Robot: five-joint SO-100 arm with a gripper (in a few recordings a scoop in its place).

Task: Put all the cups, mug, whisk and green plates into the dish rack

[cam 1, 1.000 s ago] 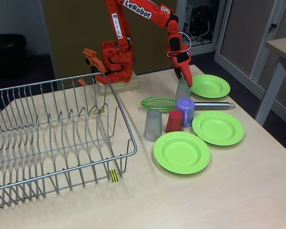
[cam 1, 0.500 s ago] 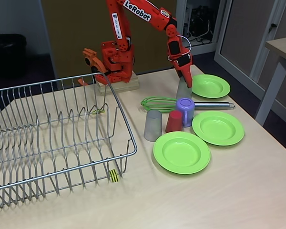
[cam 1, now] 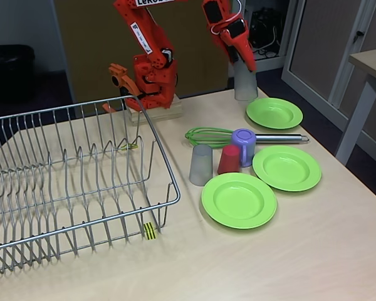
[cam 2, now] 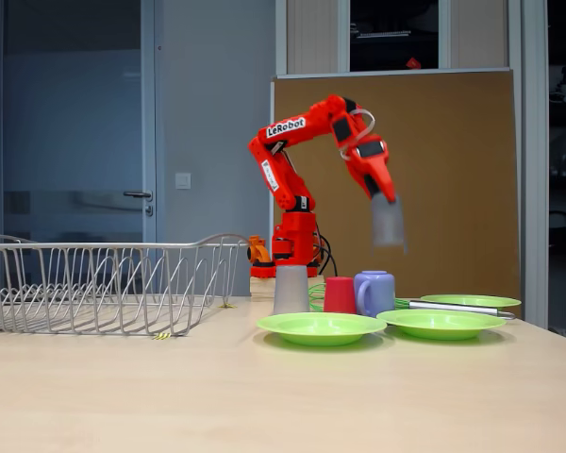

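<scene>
A: Progress check. The rack (cam 1: 69, 182) holds nothing yet; it takes up the left part of the table (cam 1: 288, 263) in a fixed view.

B: One grey cup (cam 1: 244, 81) is in the air, pinched by the gripper (cam 1: 240, 58) above the table's far edge, its image blurred in a fixed view (cam 2: 389, 222).

A: Left on the table: second grey cup (cam 1: 200, 165), red cup (cam 1: 229, 159), mug (cam 1: 244, 146), whisk (cam 1: 222, 135), three plates (cam 1: 239, 200) (cam 1: 286, 167) (cam 1: 274, 113), all clustered on the right side.

B: Room for moving, as I judge it: bare table between cluster and rack. The rack's raised right rim and prongs are the obstacle; the cup still looks too low to pass over.
</scene>
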